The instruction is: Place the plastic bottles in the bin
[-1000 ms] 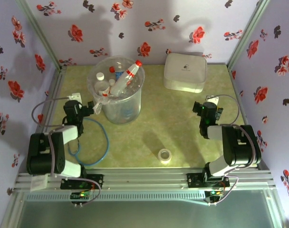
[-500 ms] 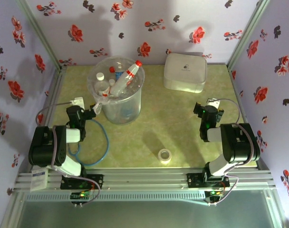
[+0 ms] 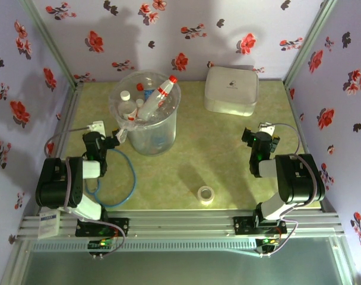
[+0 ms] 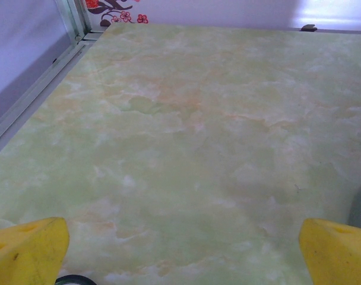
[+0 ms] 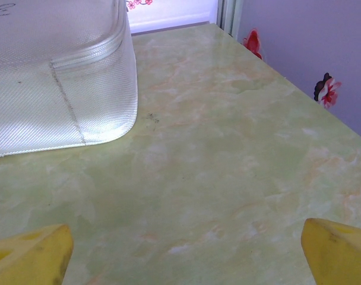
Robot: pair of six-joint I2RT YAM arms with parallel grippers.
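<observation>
The bin (image 3: pixel 146 119) is a wide clear bucket standing at the back left of the table. Several plastic bottles lie inside it, and one with a red cap (image 3: pixel 158 97) leans up over the rim. Left of the bin, my left gripper (image 3: pixel 95 136) is folded back near its base. In the left wrist view that gripper (image 4: pixel 180 261) is open, its yellow fingertips (image 4: pixel 27 252) wide apart over bare table. My right gripper (image 3: pixel 260 139) rests at the right side. Seen from the right wrist, it (image 5: pixel 183 258) is open too, with nothing between its fingertips (image 5: pixel 338 252).
A white lidded box (image 3: pixel 230 89) stands at the back right, and its corner (image 5: pixel 56 77) is just ahead of the right gripper. A roll of clear tape (image 3: pixel 206 195) lies near the front edge. A blue cable (image 3: pixel 128 178) loops beside the left arm. Flowered walls enclose the table.
Over the last second both arms have barely moved. Both grippers have stayed open, and the bottles in the bin have not moved.
</observation>
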